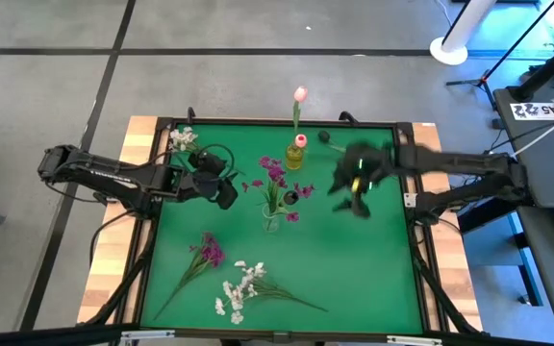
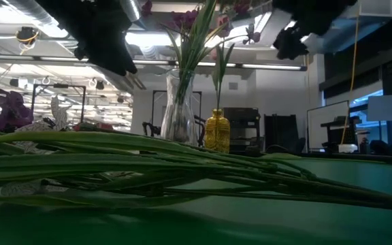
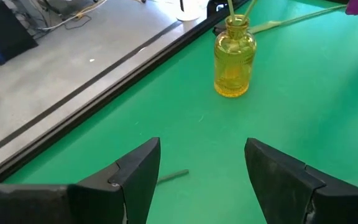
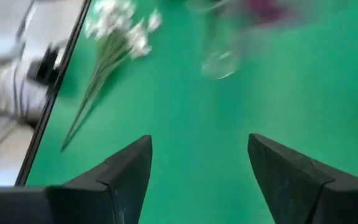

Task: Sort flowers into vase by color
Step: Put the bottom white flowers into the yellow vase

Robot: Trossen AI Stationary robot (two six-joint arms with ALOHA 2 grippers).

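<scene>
Far left of the overhead frame, your left end effector (image 1: pixel 221 189) hangs over the green worktop (image 1: pixel 373 269) just left of centre, fingers spread and holding nothing; its wrist view shows bare green between them and the yellow bottle ahead. Upper left corner of the worktop: a small white sprig (image 1: pixel 182 138), not yet sorted. Lower left: a loose magenta sprig (image 1: pixel 207 253) lying flat, and just right of it a white cluster sprig (image 1: pixel 240 289) with its stem running toward lower centre. Both remain to be placed. Centre frame: the clear glass vase (image 1: pixel 272 217) already carries magenta blossoms (image 1: pixel 275 174), upright. Just above it, the yellow bottle (image 1: pixel 296 154) holds two pink flowers, one (image 1: pixel 300 94) on a tall stem and one low at its mouth. A dark bloom (image 1: pixel 323 137) lies on the worktop right of the bottle, unsorted. Right of centre, your right end effector (image 1: pixel 357 195) hovers above the worktop, fingers spread, empty. Judgement: roughly half done. Magenta partly gathered, two pink flowers in, while at least four sprigs lie loose. No third container for the whites is visible.
</scene>
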